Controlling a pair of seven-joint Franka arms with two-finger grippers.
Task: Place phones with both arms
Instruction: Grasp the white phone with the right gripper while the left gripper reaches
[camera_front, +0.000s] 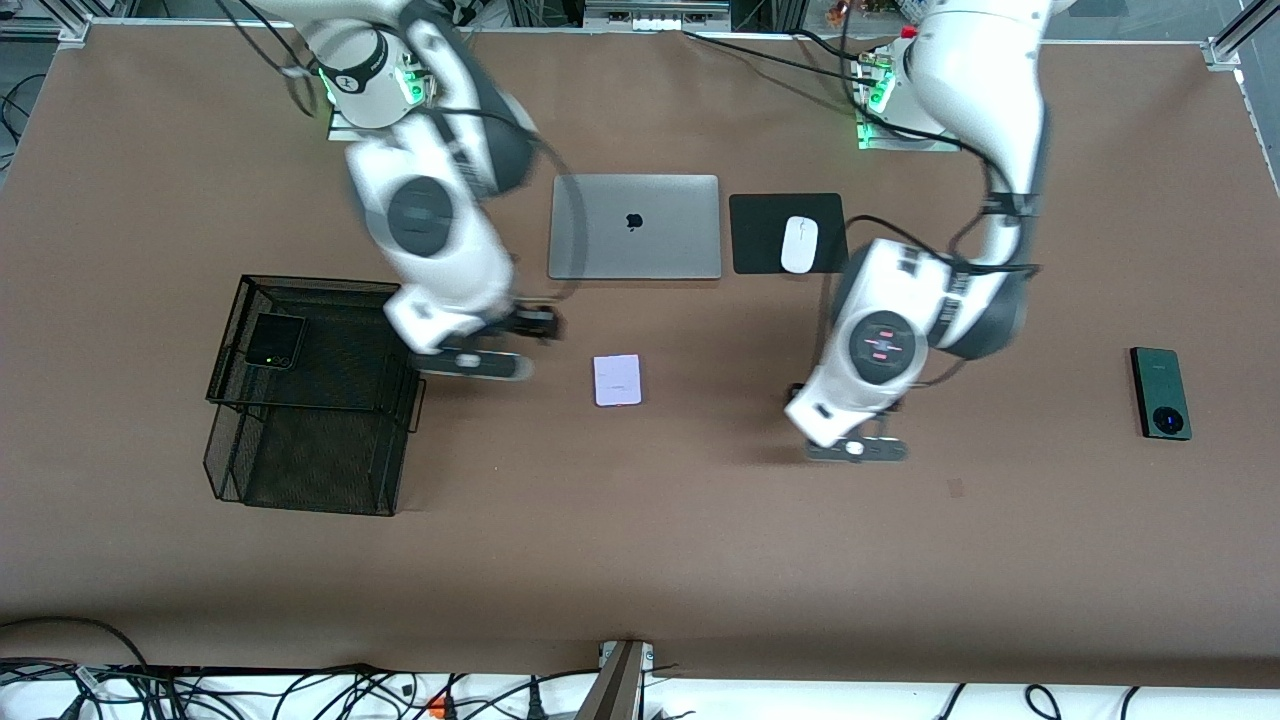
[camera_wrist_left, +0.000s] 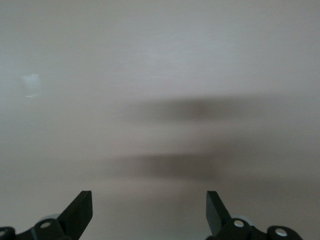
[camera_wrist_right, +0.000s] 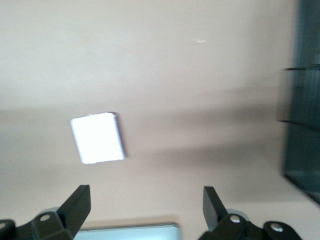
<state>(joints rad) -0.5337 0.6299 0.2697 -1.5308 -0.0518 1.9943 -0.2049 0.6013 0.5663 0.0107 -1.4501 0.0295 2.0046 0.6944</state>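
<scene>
My right hand (camera_wrist_right: 145, 200) hangs open above the small, stiff, slick lilac-white phone (camera_front: 617, 380); I'd pinch its long edges. My left hand (camera_wrist_left: 150, 205) is moving, open.

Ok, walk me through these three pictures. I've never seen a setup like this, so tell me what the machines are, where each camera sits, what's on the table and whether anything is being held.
The big picture looks down from a high camera at two white robot arms bolted along one edge of a brown table. The other two pictures come from cameras on the arms' wrists, looking past each arm's own black fingers.

The left gripper is open over bare table and holds nothing. The right gripper is also open and empty, over the table beside the mesh basket.

The black phone already lies in that basket's upper tray. The lilac-white phone lies mid-table, nearer the front camera than the closed laptop. The dark green phone lies toward the left arm's end. A white mouse sits on a black pad beside the laptop.
</scene>
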